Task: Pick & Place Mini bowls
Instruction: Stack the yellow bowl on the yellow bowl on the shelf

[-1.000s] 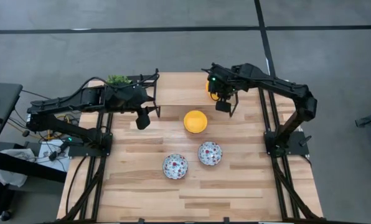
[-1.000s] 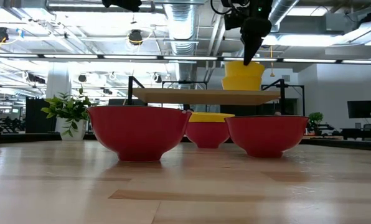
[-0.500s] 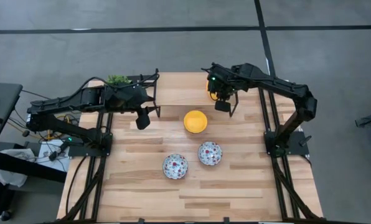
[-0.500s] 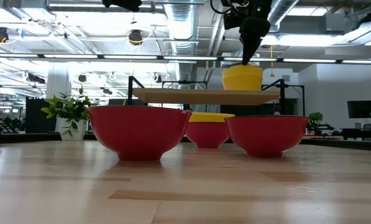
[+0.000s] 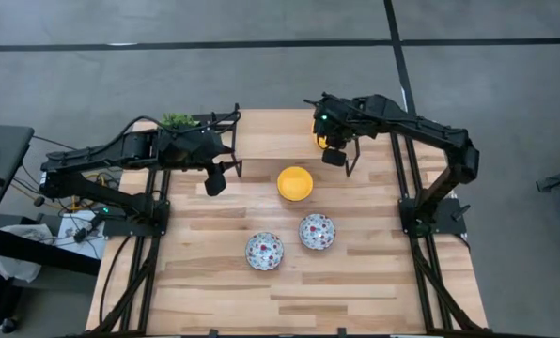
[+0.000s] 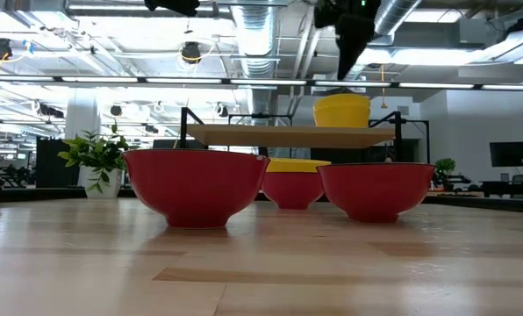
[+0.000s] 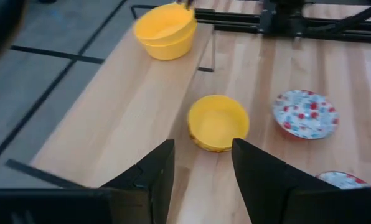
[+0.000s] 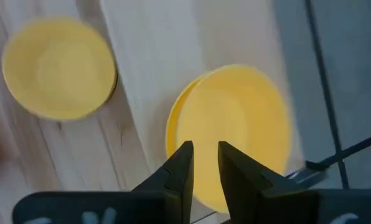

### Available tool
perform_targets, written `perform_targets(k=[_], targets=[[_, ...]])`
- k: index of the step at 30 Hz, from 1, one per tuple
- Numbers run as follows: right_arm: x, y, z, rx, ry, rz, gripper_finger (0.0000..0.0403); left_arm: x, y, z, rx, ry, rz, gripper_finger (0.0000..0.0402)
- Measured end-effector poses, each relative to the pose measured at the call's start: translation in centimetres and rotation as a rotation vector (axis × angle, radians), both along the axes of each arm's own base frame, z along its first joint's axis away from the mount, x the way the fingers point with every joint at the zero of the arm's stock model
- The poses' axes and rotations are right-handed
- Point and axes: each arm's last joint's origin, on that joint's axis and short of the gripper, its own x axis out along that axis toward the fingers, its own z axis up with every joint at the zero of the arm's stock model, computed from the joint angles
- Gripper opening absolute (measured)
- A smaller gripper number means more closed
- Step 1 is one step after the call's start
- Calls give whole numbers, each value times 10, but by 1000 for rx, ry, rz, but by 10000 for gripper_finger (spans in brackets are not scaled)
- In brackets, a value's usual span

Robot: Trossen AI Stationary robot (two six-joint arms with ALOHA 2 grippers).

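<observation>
A stack of yellow mini bowls (image 8: pixel 235 124) sits on the raised wooden shelf (image 6: pixel 279 135) at the table's far right. It also shows in the low view (image 6: pixel 341 110) and the left wrist view (image 7: pixel 165 31). My right gripper (image 8: pixel 205 163) hovers above that stack, slightly open and empty. It hangs high in the low view (image 6: pixel 349 53). A single yellow bowl (image 5: pixel 295 183) sits in a red bowl on the table. Two floral bowls (image 5: pixel 264 251) (image 5: pixel 317 231) stand nearer the near edge. My left gripper (image 7: pixel 203 168) waits open, left of the single yellow bowl.
A small green potted plant (image 5: pixel 178 120) stands at the table's far left corner, behind my left arm. The shelf's dark metal frame (image 7: pixel 205 50) rises beside the single yellow bowl. Bare wood lies along the near edge (image 5: pixel 289 300).
My right gripper has risen off the yellow stack on the shelf. The top yellow bowl sat tilted and high under the fingertip a second ago. It then settled level into the stack and stays there.
</observation>
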Motion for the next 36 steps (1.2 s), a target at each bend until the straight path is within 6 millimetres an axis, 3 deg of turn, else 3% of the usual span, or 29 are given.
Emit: perform_targets(k=[6, 13, 17, 20, 36], targets=[[2, 1, 21, -53, -187, -160, 61, 3, -1, -2, -34, 5, -36, 159], [1, -9, 0, -321, -106, -433, 8, 9, -4, -5, -76, 6, -50, 159], [-3, -15, -4, -494, -75, -548, 8, 11, -8, -6, -87, 12, -68, 159], [-6, -19, -10, -559, -35, -578, 6, 11, -10, -7, -90, 12, -75, 159], [-11, -22, -49, -544, 94, -571, 1, 12, -11, -5, -108, -12, -63, 159]])
